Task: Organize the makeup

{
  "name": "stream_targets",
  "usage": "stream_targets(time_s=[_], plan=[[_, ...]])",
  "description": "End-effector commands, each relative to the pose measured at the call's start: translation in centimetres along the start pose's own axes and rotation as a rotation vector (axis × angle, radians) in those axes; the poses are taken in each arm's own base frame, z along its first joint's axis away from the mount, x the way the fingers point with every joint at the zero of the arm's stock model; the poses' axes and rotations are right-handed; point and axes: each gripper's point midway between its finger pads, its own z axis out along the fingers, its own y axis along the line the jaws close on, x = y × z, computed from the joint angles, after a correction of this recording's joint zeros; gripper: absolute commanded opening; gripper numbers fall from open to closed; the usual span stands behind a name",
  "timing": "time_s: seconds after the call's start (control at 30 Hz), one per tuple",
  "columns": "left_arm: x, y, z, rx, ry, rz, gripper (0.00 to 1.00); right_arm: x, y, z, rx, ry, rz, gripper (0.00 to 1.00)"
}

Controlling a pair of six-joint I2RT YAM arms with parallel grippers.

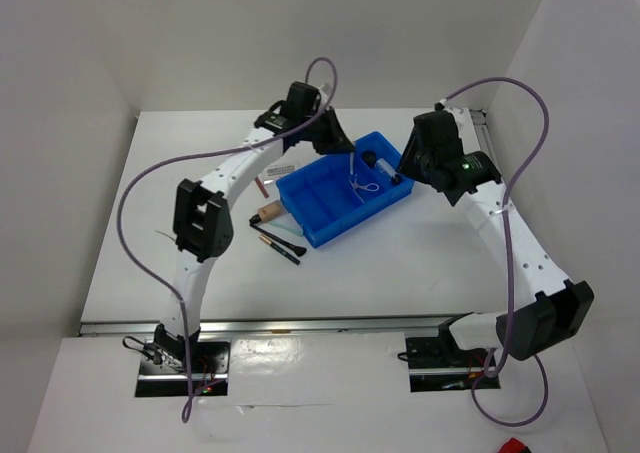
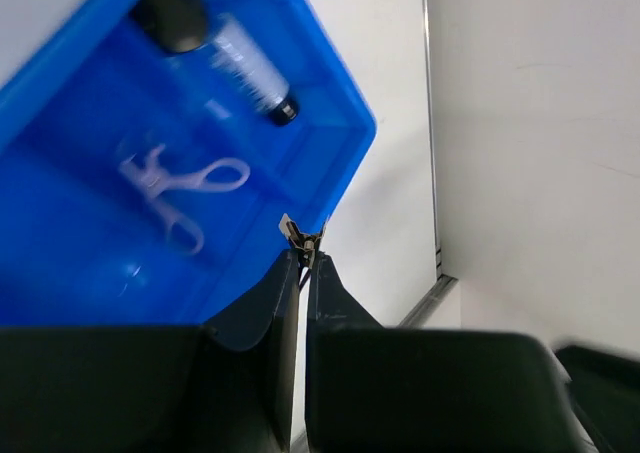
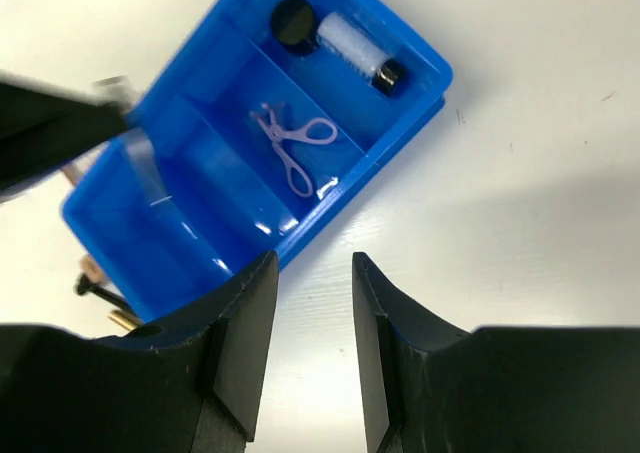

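From above, we record the left gripper [image 1: 350, 153] over the blue tray [image 1: 325, 211] and the right gripper [image 1: 405, 168] at its right corner. A beige tube [image 1: 270, 211], black brush [image 1: 270, 231] and pencil [image 1: 283, 253] lie on the table [image 1: 400, 263] left of the tray. In the left wrist view, its fingers are clenched on a thin clip [image 2: 302, 235] above the tray rim, with a black round jar [image 2: 172, 13] and clear bottle [image 2: 250, 68] sharing the end compartment. In the right wrist view, the right jaws stand apart and empty over table just beside the tray.

left hand [image 2: 304, 257] over tray [image 1: 345, 225], right tabletop [image 1: 410, 268] open
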Motion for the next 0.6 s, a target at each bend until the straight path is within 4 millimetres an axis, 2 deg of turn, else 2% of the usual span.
stream_targets(time_s=[0.0, 0.03, 0.07, 0.17, 0.2, 0.23, 0.33, 0.37, 0.4, 0.43, 0.47, 0.5, 0.57], plan=[[-0.8, -3.4, 3.5, 0.112, -0.027, 0.047, 0.00, 0.0, -1.1, -0.6, 0.048, -0.005, 0.060, 0.44], [-0.2, -4.1, 4.4, 0.139, -0.010, 0.021, 0.00, -0.2, -1.2, -1.2, 0.046, -0.009, 0.062, 0.44], [-0.2, -3.6, 5.9, 0.165, -0.013, 0.013, 0.00, -0.3, -1.3, -1.7, 0.043, -0.012, 0.063, 0.44], [0.1, -2.9, 7.9, 0.166, -0.018, -0.021, 0.00, -0.8, -2.7, -2.4, 0.091, -0.021, 0.068, 0.44], [0.8, -2.0, 9.5, 0.137, -0.021, -0.016, 0.00, -1.1, -3.4, -2.6, 0.121, -0.029, 0.073, 0.44], [0.7, -2.5, 9.8, 0.138, -0.030, -0.008, 0.00, -0.9, -3.6, -2.6, 0.128, -0.019, 0.069, 0.44], [1.4, -1.3, 11.0, 0.100, -0.022, -0.010, 0.00, -1.3, -4.4, -2.9, 0.157, -0.028, 0.051, 0.44], [1.7, -0.5, 11.4, 0.078, -0.019, -0.018, 0.00, -1.3, -4.4, -2.9, 0.157, -0.028, 0.050, 0.44], [1.3, -1.2, 10.4, 0.077, -0.037, -0.014, 0.00, -1.3, -4.4, -2.9, 0.157, -0.028, 0.050, 0.44], [1.4, -0.2, 10.5, 0.046, -0.052, -0.012, 0.00, -1.3, -4.4, -2.9, 0.157, -0.028, 0.050, 0.44], [1.6, -0.5, 10.3, 0.044, -0.061, 0.005, 0.00, -1.1, -4.4, -2.6, 0.162, -0.020, 0.038, 0.44], [1.1, -0.7, 9.7, 0.030, -0.090, 0.016, 0.00, -1.0, -4.3, -2.6, 0.155, -0.015, 0.039, 0.44], [1.4, 0.3, 9.6, -0.012, -0.088, 0.017, 0.00, -0.6, -4.1, -2.1, 0.150, 0.001, 0.036, 0.44]])
